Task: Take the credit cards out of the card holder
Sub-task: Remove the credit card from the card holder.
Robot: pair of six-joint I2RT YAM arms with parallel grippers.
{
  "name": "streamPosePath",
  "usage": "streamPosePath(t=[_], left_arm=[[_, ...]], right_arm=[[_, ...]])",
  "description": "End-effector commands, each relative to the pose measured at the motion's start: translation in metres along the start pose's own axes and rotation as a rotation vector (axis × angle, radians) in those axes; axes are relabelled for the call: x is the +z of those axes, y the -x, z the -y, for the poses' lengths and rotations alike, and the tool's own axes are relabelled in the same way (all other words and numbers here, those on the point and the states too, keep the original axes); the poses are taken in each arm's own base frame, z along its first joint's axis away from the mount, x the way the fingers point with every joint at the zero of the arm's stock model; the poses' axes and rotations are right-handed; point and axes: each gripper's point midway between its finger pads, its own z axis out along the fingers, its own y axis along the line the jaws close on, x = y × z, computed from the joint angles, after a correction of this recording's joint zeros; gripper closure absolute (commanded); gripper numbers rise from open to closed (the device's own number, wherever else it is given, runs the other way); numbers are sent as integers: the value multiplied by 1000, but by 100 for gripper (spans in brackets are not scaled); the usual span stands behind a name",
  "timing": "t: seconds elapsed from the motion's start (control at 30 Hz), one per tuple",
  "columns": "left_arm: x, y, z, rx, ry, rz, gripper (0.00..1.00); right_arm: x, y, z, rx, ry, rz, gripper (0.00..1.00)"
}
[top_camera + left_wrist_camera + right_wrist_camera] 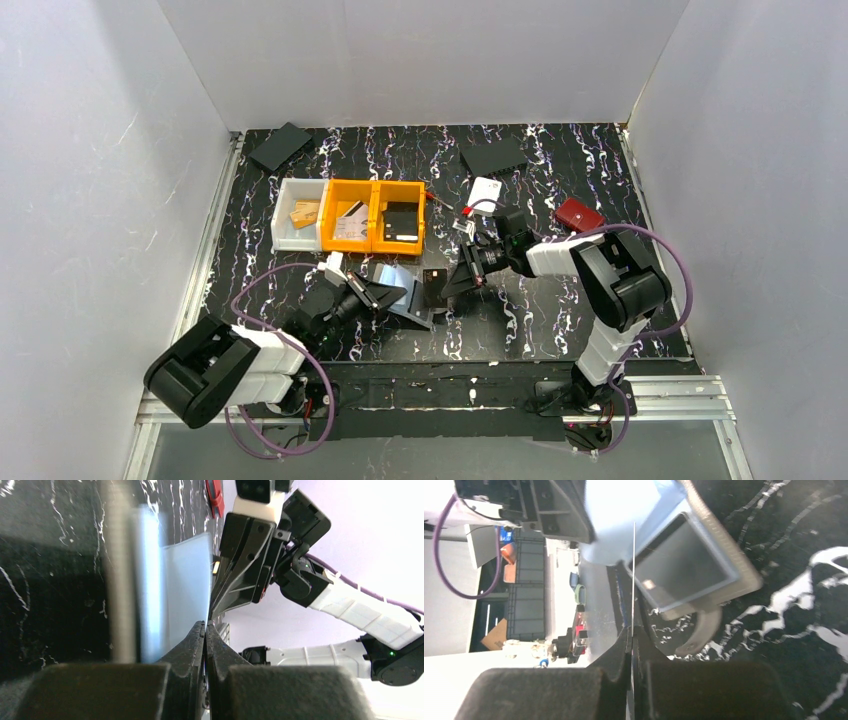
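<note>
We see the small grey-taupe folding card holder point(408, 298) held open above the black marbled table point(560, 300), near the orange plastic bins point(340, 188). Its pale blue and grey faces show. Our left gripper point(205, 626) clamps its blue flap. The right gripper point(632, 630) pinches a thin credit card point(633, 580) seen edge-on.

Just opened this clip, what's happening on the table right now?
The left end effector is shut on a pale blue flap of the open card holder, steadying it. The right end effector is pinched on a thin credit card, seen edge-on beside the holder's windowed half. Whether that card is fully out of its pocket cannot be told.
</note>
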Motion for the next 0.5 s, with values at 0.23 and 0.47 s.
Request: streamPosePath(t=[0.23,0.47], left_arm=[[-33,2,-87,-16,317,72,100],[-56,-2,-126,-56,526,83,90]], right_arm=[[-8,4,24,-89,-112,-8,99],[-9,5,23,-102,-105,-14,99]])
